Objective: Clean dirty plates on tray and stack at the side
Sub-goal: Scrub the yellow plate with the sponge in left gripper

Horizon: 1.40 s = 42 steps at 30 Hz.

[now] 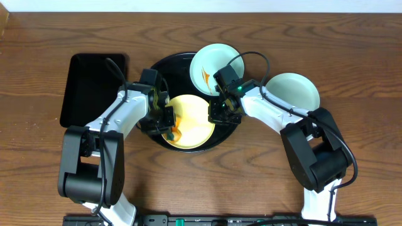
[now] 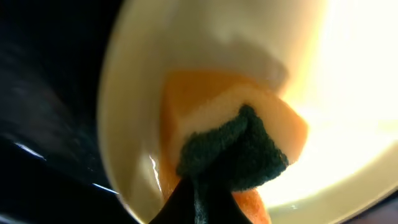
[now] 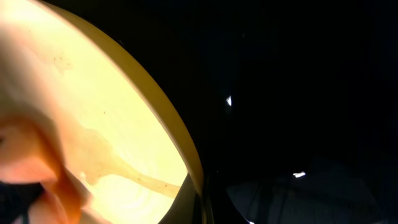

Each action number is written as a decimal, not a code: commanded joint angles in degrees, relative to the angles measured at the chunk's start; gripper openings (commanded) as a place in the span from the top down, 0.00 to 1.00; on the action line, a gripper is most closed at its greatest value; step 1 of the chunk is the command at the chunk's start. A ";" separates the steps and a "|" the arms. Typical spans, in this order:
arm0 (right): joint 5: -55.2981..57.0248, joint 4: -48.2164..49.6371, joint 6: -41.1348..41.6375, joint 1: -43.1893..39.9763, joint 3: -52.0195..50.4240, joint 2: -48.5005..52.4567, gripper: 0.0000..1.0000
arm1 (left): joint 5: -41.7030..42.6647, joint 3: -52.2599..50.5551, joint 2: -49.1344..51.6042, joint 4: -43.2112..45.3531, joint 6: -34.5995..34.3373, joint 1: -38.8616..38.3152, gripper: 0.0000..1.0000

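The pale yellow plate [image 1: 196, 129] lies at the front of the round black tray [image 1: 176, 74]. My left gripper [image 1: 168, 125] is shut on an orange sponge with a dark green pad [image 1: 174, 132] and presses it onto the plate's left side. The left wrist view shows the sponge [image 2: 249, 130] on the yellow plate [image 2: 134, 93]. My right gripper [image 1: 217, 115] is shut on that plate's right rim [image 3: 186, 155]; a thin sauce streak [image 3: 134, 175] shows inside. A pale blue-green plate [image 1: 217, 58] with an orange smear sits on the tray's far right. Another blue-green plate [image 1: 292, 91] lies on the table to the right.
A rectangular black tray [image 1: 94, 88] lies on the wooden table to the left of the round tray. Both arms reach in over the round tray from either side. The right arm's cable loops over the smeared plate.
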 commanded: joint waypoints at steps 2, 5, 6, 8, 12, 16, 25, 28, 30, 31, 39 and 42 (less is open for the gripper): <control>2.86 -0.26 0.17 0.48 -0.39 2.91 0.99 | 7.04 -1.42 1.09 1.22 -0.55 -0.04 0.92; 2.86 -0.22 0.17 0.48 -0.39 2.91 0.99 | 8.87 -1.42 1.09 6.25 -0.57 -0.04 0.92; 2.86 -0.13 0.17 0.48 -0.39 2.91 0.99 | 8.94 -1.42 1.09 8.63 -0.57 -0.04 0.93; 2.86 -0.09 0.20 0.48 -0.39 2.91 0.99 | 8.59 -1.44 1.09 12.76 -0.59 -0.04 0.93; 2.89 0.07 0.17 0.48 -0.39 2.91 0.99 | 0.79 -1.44 1.09 18.05 -2.75 -0.02 0.93; 2.89 0.00 0.17 0.48 -0.39 2.91 0.99 | -12.04 -1.44 1.09 18.32 -4.63 -0.04 0.92; 2.86 0.07 0.17 0.48 -0.39 2.91 0.99 | -8.66 -1.42 1.09 8.61 -11.65 0.02 0.92; 2.86 -0.07 0.07 0.48 -0.39 2.91 0.99 | 2.27 -1.42 1.09 6.34 -11.30 0.02 0.93; 2.86 -0.07 -0.04 0.48 -0.39 2.91 0.99 | 10.21 -1.33 1.07 6.56 -8.02 0.02 0.92; 2.86 -0.02 -0.04 0.48 -0.39 2.91 0.99 | 14.43 -0.94 1.07 6.78 -6.21 0.04 0.92; 2.86 -0.02 -0.07 0.48 -0.39 2.91 0.99 | 20.26 7.72 0.72 6.62 -4.09 2.89 0.92; 2.84 -0.09 -0.07 0.48 -0.39 2.91 0.99 | 20.24 11.19 0.28 6.25 -4.13 6.23 0.93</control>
